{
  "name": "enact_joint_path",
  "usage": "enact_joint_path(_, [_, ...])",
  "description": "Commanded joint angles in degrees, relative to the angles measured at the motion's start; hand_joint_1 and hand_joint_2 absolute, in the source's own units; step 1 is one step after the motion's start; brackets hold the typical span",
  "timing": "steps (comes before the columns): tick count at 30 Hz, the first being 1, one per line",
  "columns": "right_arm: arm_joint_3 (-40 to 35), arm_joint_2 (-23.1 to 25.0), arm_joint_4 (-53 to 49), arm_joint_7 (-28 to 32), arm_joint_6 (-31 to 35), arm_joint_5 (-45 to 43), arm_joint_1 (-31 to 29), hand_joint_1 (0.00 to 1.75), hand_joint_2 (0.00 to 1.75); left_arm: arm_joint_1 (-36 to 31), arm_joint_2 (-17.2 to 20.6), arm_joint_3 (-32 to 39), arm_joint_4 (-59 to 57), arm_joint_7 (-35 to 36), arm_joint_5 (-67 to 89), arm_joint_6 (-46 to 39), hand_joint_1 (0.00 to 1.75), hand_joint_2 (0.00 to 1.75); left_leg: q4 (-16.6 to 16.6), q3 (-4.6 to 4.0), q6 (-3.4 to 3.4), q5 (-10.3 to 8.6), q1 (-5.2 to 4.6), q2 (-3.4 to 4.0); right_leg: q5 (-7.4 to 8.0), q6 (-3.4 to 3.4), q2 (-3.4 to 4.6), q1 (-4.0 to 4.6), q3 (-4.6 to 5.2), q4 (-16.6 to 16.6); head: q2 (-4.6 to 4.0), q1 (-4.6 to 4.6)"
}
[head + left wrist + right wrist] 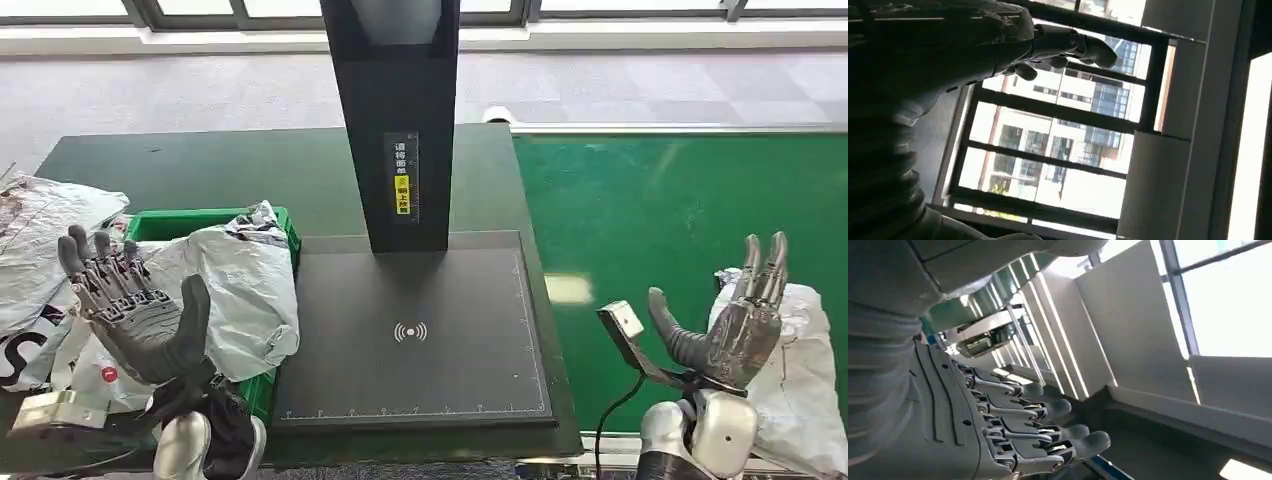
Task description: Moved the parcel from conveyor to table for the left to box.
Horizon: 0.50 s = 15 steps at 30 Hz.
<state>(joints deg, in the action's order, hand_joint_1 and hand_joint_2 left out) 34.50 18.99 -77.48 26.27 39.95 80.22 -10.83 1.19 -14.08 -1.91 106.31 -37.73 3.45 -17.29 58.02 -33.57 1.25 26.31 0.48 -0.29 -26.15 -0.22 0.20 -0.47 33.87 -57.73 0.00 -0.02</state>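
The right hand (pixel 745 325) is spread wide and holding nothing, just left of the white parcel (pixel 805 385) on the green conveyor (pixel 650 220), ready to grab it.

The right hand (pixel 742 335) hides part of the parcel (pixel 805 385); the rest is in view.

1. The left hand (pixel 135 310) is raised at the lower left of the head view, palm turned inward, fingers (pixel 100 265) spread and pointing up, thumb apart; it holds nothing.
2. The right hand (pixel 735 325) is raised at the lower right, fingers (pixel 765 265) straight up and close together, thumb curved out to the side, nothing in it.
3. Both silver wrists rise from below.
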Motion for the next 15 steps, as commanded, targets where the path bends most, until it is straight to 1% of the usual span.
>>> enact_joint_path(1, [12.65, -7.68, 23.97, -13.71, 0.05, 4.94, -6.98, 0.0, 1.75, 3.7, -0.83, -3.81, 3.05, -2.27, -2.09, 12.81, 0.0, 1.75, -0.14, 0.17, -0.05, -0.02, 0.03, -0.04, 0.02, 0.02, -0.06, 0.03, -0.21, 0.2, 0.0, -0.02])
enact_joint_path(2, [12.15, -9.86, 28.86, -18.55, 0.05, 7.16, -7.69, 0.0, 1.75, 3.77, -1.15, -3.59, 2.7, -2.27, -2.53, 14.21, 0.0, 1.75, -0.24, 0.24, -0.09, -0.06, 0.04, -0.07, 0.07, 0.05, -0.11, 0.06, -0.34, 0.35, 0.0, -0.02])
enact_joint_path(4, [12.15, -9.86, 28.86, -18.55, 0.05, 7.16, -7.69, 0.0, 1.75, 3.77, -1.15, -3.59, 2.7, -2.27, -2.53, 14.21, 0.0, 1.75, -0.12, 0.14, -0.06, -0.01, 0.03, -0.03, 0.01, 0.04, -0.06, 0.06, -0.21, 0.18, 0.0, -0.02])
enact_joint_path(6, [12.37, -10.72, 31.68, -20.14, 0.05, 5.95, -8.32, 0.0, 1.75, 3.84, -1.26, -3.38, 2.43, -2.27, -2.2, 14.52, 0.0, 1.75, -0.12, 0.13, -0.07, 0.0, 0.01, 0.03, 0.02, 0.05, 0.0, 0.05, -0.2, 0.17, 0.0, 0.0])
enact_joint_path(7, [11.79, -11.72, 34.53, -22.83, 0.05, 7.64, -8.54, 0.0, 1.75, 3.86, -1.27, -3.38, 2.23, -2.27, -2.31, 14.97, 0.0, 1.75, -0.17, 0.15, -0.1, -0.02, -0.02, 0.03, 0.04, 0.07, -0.01, 0.03, -0.22, 0.21, 0.0, 0.0])
enact_joint_path(8, [9.79, -14.42, 42.37, -28.57, 0.05, 8.21, -9.65, 0.0, 1.75, 4.0, -1.4, -3.28, 1.83, -2.27, -1.88, 15.93, 0.0, 1.75, -0.15, 0.14, -0.07, -0.01, -0.01, 0.06, 0.03, 0.05, 0.03, 0.01, -0.18, 0.16, 0.0, -0.02])
enact_joint_path(9, [9.67, -15.06, 43.9, -29.66, 0.05, 8.68, -9.84, 0.0, 1.75, 4.0, -1.42, -3.45, 1.74, -2.27, -1.75, 16.01, 0.0, 1.75, -0.23, 0.25, -0.09, -0.02, 0.02, 0.12, 0.09, 0.06, 0.08, 0.04, -0.28, 0.29, 0.0, 0.0])
enact_joint_path(10, [9.67, -16.86, 49.94, -33.0, 0.05, 9.07, -11.02, 0.0, 1.75, 3.88, -1.19, -3.8, 1.35, -2.27, -1.59, 16.19, 0.0, 1.75, -0.15, 0.2, -0.06, 0.0, 0.03, 0.09, 0.05, 0.04, 0.06, 0.06, -0.23, 0.21, 0.0, 0.0])
enact_joint_path(11, [9.61, -17.49, 51.68, -34.57, 0.05, 9.56, -11.15, 0.0, 1.75, 3.73, -1.13, -3.93, 1.2, -2.27, -1.48, 16.18, 0.0, 1.75, -0.18, 0.21, -0.07, -0.01, 0.04, 0.04, 0.05, 0.04, 0.01, 0.07, -0.26, 0.24, 0.0, -0.02])
enact_joint_path(12, [9.84, -18.41, 54.75, -36.49, -0.6, 9.7, -11.43, 0.0, 1.75, 3.52, -1.04, -4.15, 0.91, -2.27, -1.57, 16.38, 0.0, 1.75, -0.27, 0.29, -0.1, -0.06, 0.02, -0.05, 0.08, 0.06, -0.08, 0.06, -0.37, 0.34, 0.0, -0.02])
enact_joint_path(13, [10.24, -19.56, 57.65, -39.18, -2.25, 9.66, -11.59, 0.0, 1.75, 3.18, -0.96, -4.34, 0.24, -2.27, -1.44, 16.44, 0.0, 1.75, -0.16, 0.19, -0.1, -0.03, -0.02, -0.07, 0.03, 0.06, -0.09, 0.01, -0.25, 0.2, 0.0, -0.02])
enact_joint_path(14, [10.36, -19.71, 57.79, -38.82, -1.89, 9.45, -11.13, 0.0, 1.75, 3.06, -0.97, -4.38, 0.11, -2.27, -1.41, 16.42, 0.0, 1.75, -0.28, 0.24, -0.15, -0.11, -0.03, -0.18, 0.05, 0.08, -0.24, 0.0, -0.37, 0.33, 0.0, -0.02])
enact_joint_path(15, [10.73, -19.79, 58.08, -38.97, -2.32, 9.04, -11.17, 0.0, 1.75, 3.08, -0.96, -4.39, 0.01, -2.27, -1.43, 16.5, 0.0, 1.75, -0.14, 0.17, -0.12, -0.02, 0.05, -0.14, 0.01, 0.08, -0.16, 0.08, -0.34, 0.24, 0.0, 0.0])
